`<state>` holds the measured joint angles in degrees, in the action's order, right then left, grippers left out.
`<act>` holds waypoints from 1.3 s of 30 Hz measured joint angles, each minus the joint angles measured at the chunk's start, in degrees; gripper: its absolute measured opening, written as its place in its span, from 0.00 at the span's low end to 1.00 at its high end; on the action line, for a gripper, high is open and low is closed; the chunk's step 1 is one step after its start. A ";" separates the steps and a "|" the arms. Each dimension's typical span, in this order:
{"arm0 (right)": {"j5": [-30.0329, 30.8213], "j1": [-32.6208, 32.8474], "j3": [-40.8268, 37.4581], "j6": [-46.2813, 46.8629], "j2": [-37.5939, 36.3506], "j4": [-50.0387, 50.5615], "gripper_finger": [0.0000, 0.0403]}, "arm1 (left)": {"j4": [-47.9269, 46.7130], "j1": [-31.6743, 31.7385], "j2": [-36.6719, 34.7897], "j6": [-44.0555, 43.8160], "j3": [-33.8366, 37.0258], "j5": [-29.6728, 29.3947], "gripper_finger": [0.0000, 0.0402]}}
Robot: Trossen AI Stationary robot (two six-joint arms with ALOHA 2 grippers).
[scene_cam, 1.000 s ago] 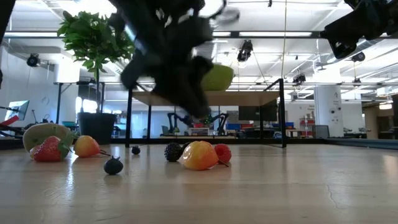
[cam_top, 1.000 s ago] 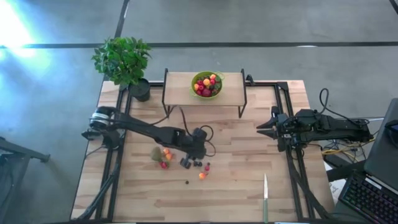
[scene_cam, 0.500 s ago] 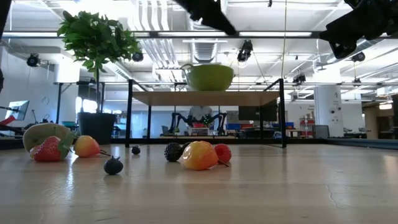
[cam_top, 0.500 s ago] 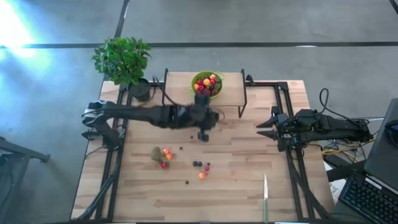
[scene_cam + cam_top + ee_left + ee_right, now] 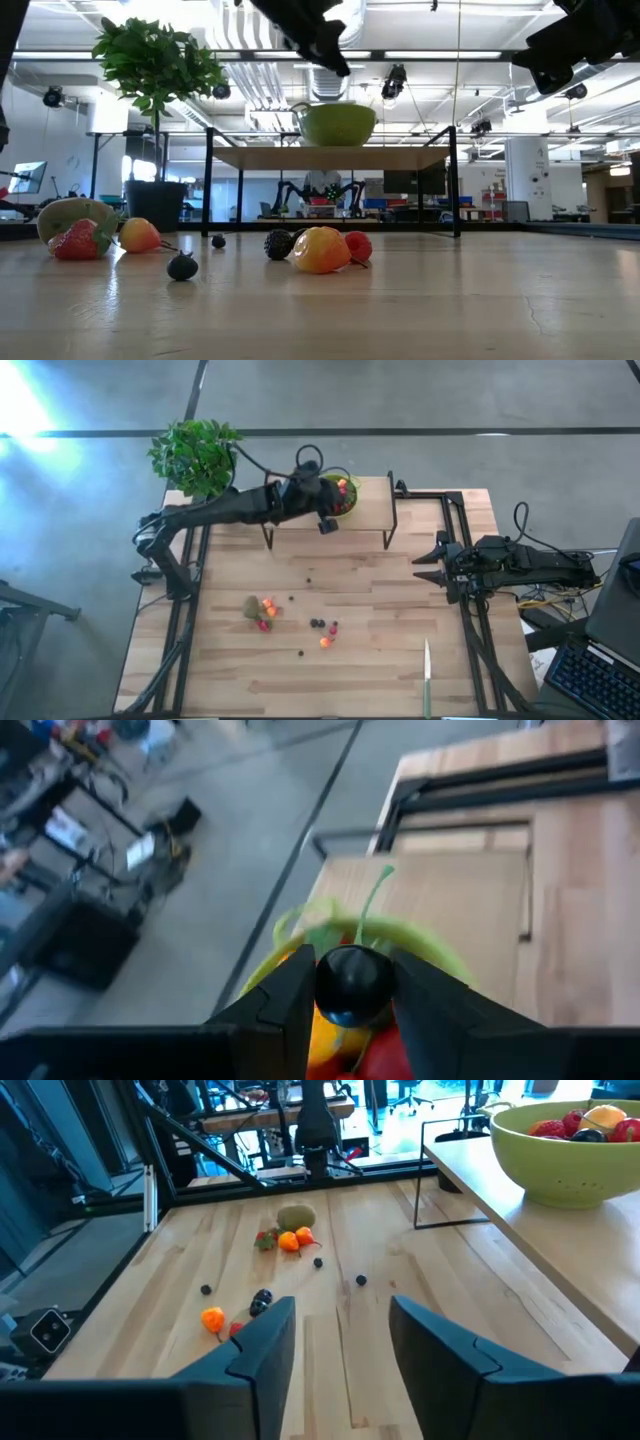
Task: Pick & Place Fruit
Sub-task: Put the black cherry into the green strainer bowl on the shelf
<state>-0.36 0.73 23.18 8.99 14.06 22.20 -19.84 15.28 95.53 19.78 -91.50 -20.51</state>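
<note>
Over the green bowl (image 5: 338, 495), left gripper (image 5: 352, 988) clamps a dark, perhaps blueberry, fruit (image 5: 352, 984); right gripper (image 5: 340, 1342) parted, idle

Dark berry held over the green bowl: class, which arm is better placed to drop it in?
Left. Its left gripper already pinches the dark berry directly above the green bowl on the shelf. The right gripper waits empty at the table's right edge.
</note>
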 joint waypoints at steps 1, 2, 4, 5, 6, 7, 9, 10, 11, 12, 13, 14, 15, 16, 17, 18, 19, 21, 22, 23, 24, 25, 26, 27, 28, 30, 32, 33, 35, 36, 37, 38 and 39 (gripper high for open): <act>0.00 0.00 0.00 0.00 0.00 0.01 0.41 | -1.06 0.55 0.00 -0.45 0.02 0.04 0.30; 0.00 0.00 0.00 -0.02 0.00 0.01 0.41 | -1.85 1.05 0.00 -0.70 0.15 0.08 0.30; 0.00 0.00 0.00 0.00 0.00 0.01 0.42 | -2.32 1.77 0.00 -0.86 0.93 0.11 0.31; 0.00 0.00 0.00 0.00 0.00 0.01 0.43 | -2.31 2.03 0.00 -0.85 1.40 0.14 0.31; 0.00 0.00 0.00 0.00 0.00 0.01 0.44 | -2.19 2.19 0.00 -0.78 2.00 0.18 0.31; 0.00 0.00 0.00 0.00 0.00 0.01 0.44 | -2.09 2.31 0.00 -0.56 2.65 0.41 0.31; 0.00 0.00 0.00 0.00 0.00 0.01 0.45 | -1.63 2.54 0.00 -0.36 4.03 1.73 0.31; 0.00 0.00 0.00 0.00 0.00 0.01 0.46 | -1.66 2.56 0.00 -0.34 4.72 2.28 0.31; 0.00 0.00 0.00 0.00 0.00 0.01 0.46 | -1.68 2.57 0.00 -0.32 5.29 2.69 0.31; 0.00 0.00 0.00 0.00 0.00 0.01 0.47 | -1.41 2.57 0.00 -0.03 5.86 2.81 0.31; 0.00 0.00 0.00 0.00 0.00 0.01 0.47 | -1.03 2.57 0.00 0.25 6.35 2.88 0.31; 0.00 0.02 0.00 0.00 0.00 0.01 0.47 | -0.76 2.57 0.00 0.75 6.68 2.90 0.31; 0.00 0.00 0.00 0.00 0.00 0.01 0.48 | -0.70 2.60 0.00 1.20 6.91 2.88 0.31; 0.00 0.01 0.00 0.00 0.00 0.01 0.48 | -0.50 2.62 0.00 1.38 7.21 2.88 0.31; 0.00 0.00 0.00 0.00 0.00 0.01 0.49 | -0.46 2.65 0.00 1.42 7.44 2.88 0.31; 0.00 0.00 0.00 0.00 0.00 0.01 0.49 | -0.50 2.65 0.00 1.46 7.55 2.88 0.31; 0.00 0.00 0.00 0.00 0.00 0.01 0.49 | -0.42 2.65 0.02 1.50 7.62 2.88 0.31; 0.00 0.00 0.00 0.00 0.00 0.01 0.50 | -0.24 2.65 0.02 1.79 7.69 2.88 0.31; 0.00 0.00 0.00 0.00 0.00 0.01 0.50 | -0.14 2.65 0.02 2.31 7.69 2.88 0.31; 0.00 0.00 0.00 0.00 0.00 0.01 0.50 | -0.13 2.65 0.02 2.99 7.69 2.88 0.31; 0.00 0.00 0.00 0.00 0.00 0.01 0.49 | -0.10 2.65 0.02 3.53 7.69 2.88 0.31; 0.00 0.00 0.00 0.00 0.00 0.01 0.49 | -0.04 2.65 0.02 3.74 7.69 2.88 0.31; 0.00 0.00 0.00 0.00 0.00 0.01 0.48 | 0.06 2.65 0.02 3.73 7.69 2.88 0.31; 0.00 0.00 0.00 0.00 0.00 0.01 0.48 | 0.29 2.65 0.02 3.62 7.69 2.88 0.31; 0.00 0.00 0.00 0.00 0.00 0.01 0.47 | 0.32 2.65 0.02 3.41 7.69 2.88 0.31; 0.00 0.00 0.00 0.00 0.00 0.01 0.46 | 0.31 2.65 0.02 3.37 7.69 2.88 0.31; 0.00 0.00 0.00 0.00 0.00 0.01 0.44 | 0.26 2.65 0.02 3.98 7.69 2.86 0.31; 0.00 0.00 0.00 0.00 0.00 0.01 0.43 | 0.28 2.65 0.02 4.04 7.69 2.84 0.32; 0.00 0.00 0.00 0.00 0.00 0.01 0.42 | 0.27 2.65 0.02 4.08 7.69 2.65 0.35; 0.00 0.00 0.00 0.00 0.00 0.01 0.41 | 0.26 2.65 0.02 4.10 7.69 2.62 0.37; 0.00 0.00 0.00 -0.01 0.00 0.01 0.40 | 0.25 2.65 0.02 4.08 7.69 2.62 0.39; 0.00 0.00 0.00 -0.01 0.00 0.01 0.40 | 0.24 2.65 0.02 4.08 7.69 2.60 0.41; 0.00 0.00 0.00 0.00 0.00 0.01 0.39 | 0.26 2.65 0.02 4.08 7.69 2.60 0.42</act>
<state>-0.36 0.73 23.18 8.99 14.06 22.22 -19.58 17.93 95.55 23.86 -83.81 -17.91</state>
